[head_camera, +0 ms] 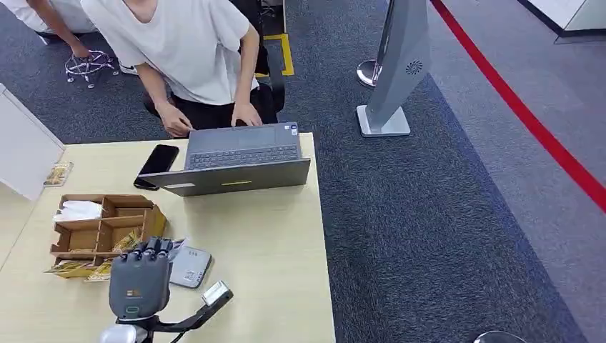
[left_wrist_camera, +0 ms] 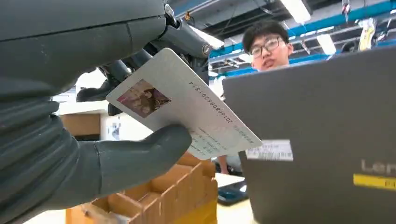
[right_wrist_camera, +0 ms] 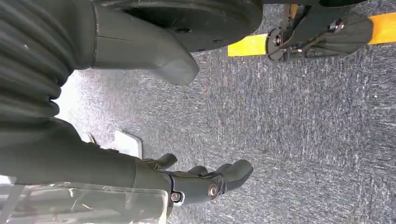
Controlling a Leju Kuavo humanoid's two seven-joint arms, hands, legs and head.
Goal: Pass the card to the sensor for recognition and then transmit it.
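Head view: left hand raised over the near part of the desk, back of hand to camera, just in front of the grey sensor, which lies flat beside the wooden tray. A person sits at the laptop; phone next to it. Left wrist view: card pinched between thumb and dark fingers, tilted, printed face showing, laptop lid close behind. Right wrist view: right hand hangs over carpet, fingers loosely spread, holding nothing. Judgement: the card is not yet on the sensor; lower it flat onto the reader's face, keep the pinch at the card's edge, pause there, and stay clear of the tray wall.
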